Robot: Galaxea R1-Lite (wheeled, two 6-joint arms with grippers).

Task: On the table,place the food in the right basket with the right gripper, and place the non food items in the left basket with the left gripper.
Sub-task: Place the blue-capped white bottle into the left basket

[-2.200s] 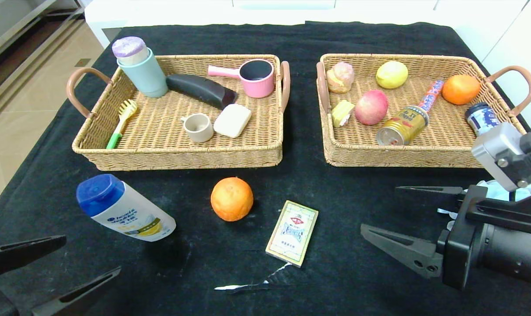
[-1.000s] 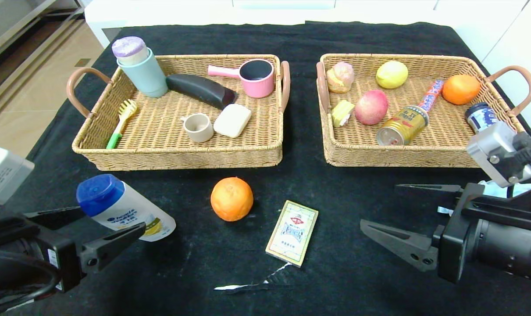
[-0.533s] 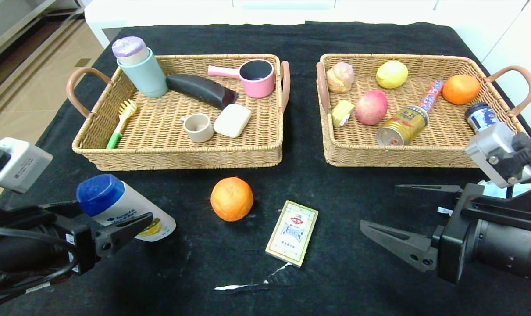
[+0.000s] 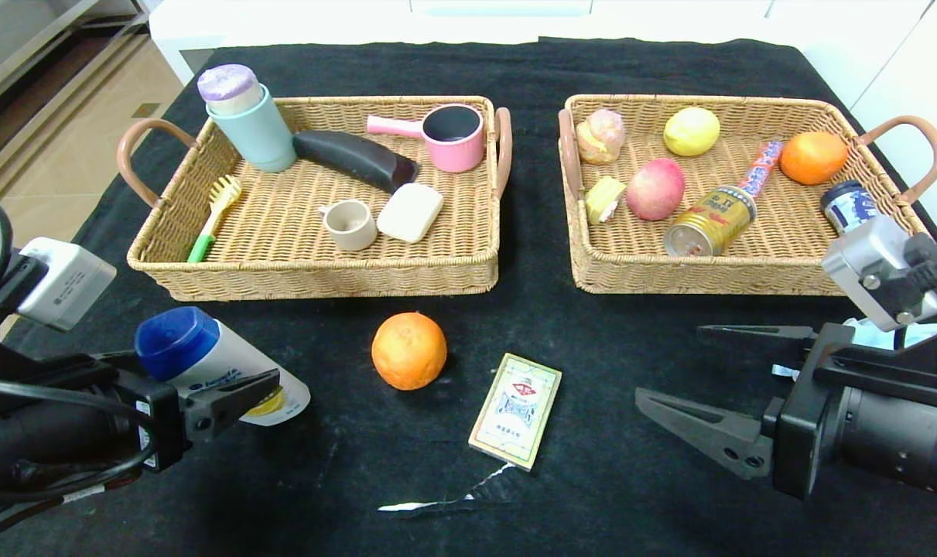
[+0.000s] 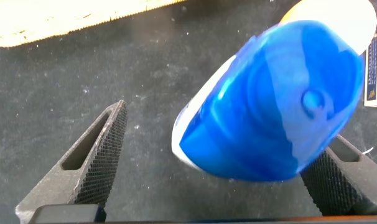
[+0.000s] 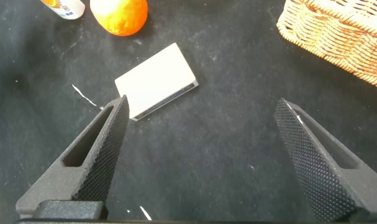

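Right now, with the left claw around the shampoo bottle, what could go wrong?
1. The left claw, open, straddles the bottle near its rounded blue cap; closing there, the fingers may slip off.
2. The bottle lies tilted on the table; an off-centre squeeze could roll it toward the orange.
3. Lifting low could catch the left basket's near wall.

Two baskets sit side by side at the back: left basket (image 4: 313, 267), right basket (image 4: 747, 271). Before them lie bottle (image 4: 220, 367), orange (image 4: 408, 350), box (image 4: 516, 410), left to right.
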